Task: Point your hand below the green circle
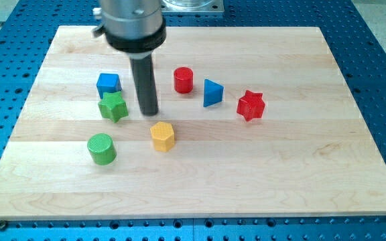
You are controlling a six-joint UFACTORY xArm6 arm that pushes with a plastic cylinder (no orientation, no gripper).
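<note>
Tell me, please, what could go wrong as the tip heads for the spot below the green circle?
My tip stands right of the green star and behind the yellow hexagon. The green circle lies toward the view's lower left.

1. A straight diagonal run would likely strike the green circle itself and shove it away.
2. Sliding straight toward the view's bottom first could clip the yellow hexagon just in front of the tip.
3. Swinging left early may nudge the green star.

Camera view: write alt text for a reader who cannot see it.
My tip rests on a wooden board, right of the green star and behind the yellow hexagon. The green circle lies toward the view's lower left; a blue cube, red cylinder, blue triangle and red star sit across the middle.
</note>
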